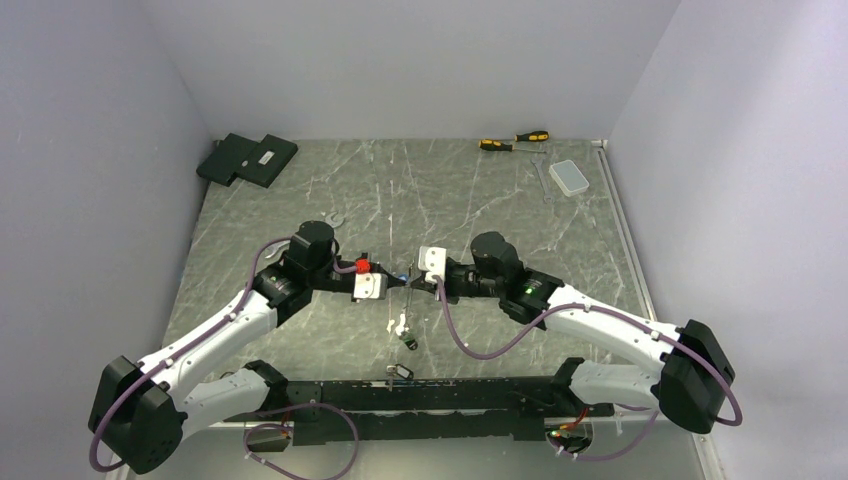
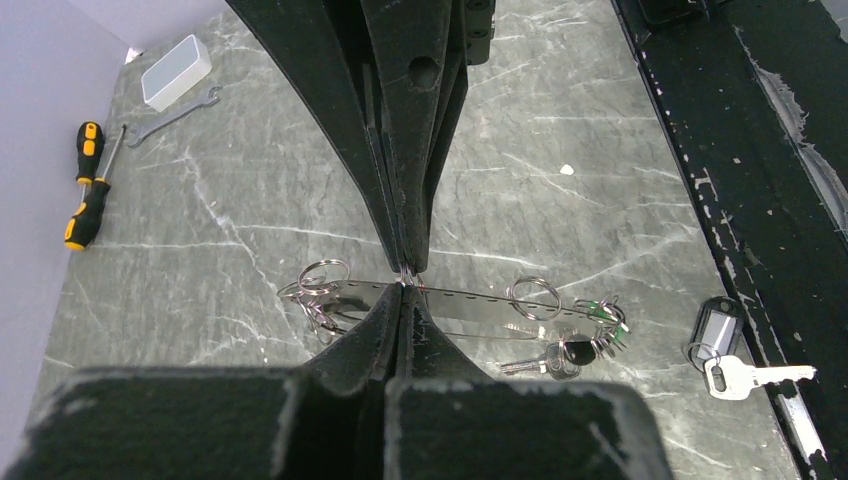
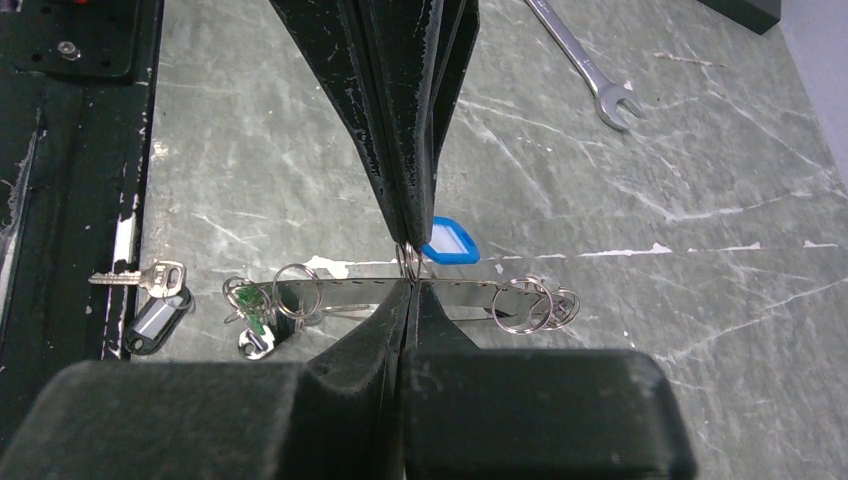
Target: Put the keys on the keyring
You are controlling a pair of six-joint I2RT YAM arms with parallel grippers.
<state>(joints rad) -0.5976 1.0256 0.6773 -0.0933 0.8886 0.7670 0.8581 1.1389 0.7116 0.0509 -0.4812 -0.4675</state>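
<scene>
Pale lilac walls close in a grey-green marbled bench (image 1: 300, 190). At its far left lie two flat black boxes (image 1: 247, 159), and nearer the middle is one silver open-ended wrench (image 3: 592, 72).

Two white-and-black arms (image 1: 225, 335) reach in from the near corners, elbows out and forearms angled inward, meeting nose to nose at the bench's middle. The left gripper (image 1: 392, 284) is closed, and so is the right gripper (image 1: 421, 279). Their tips come together on the long, thin silvery keyring (image 2: 480, 303), at a small split ring (image 3: 408, 258) standing on its edge. Whether they nip that ring or the band itself I cannot tell.

The keyring runs crosswise between them, carrying several loose split rings (image 2: 535, 297) towards both ends. One green plastic-headed key (image 3: 251, 310) sits at its near end. One blue-framed key (image 3: 449, 243) tag shows just beside its middle, on the left arm's side. One more silver key with a grey tag (image 2: 722, 332) rests by the black base rail (image 1: 430, 395).

Far right are two yellow-and-black screwdrivers (image 1: 513, 141), a second silver wrench (image 1: 541, 176) and one white rectangular box (image 1: 571, 178).
</scene>
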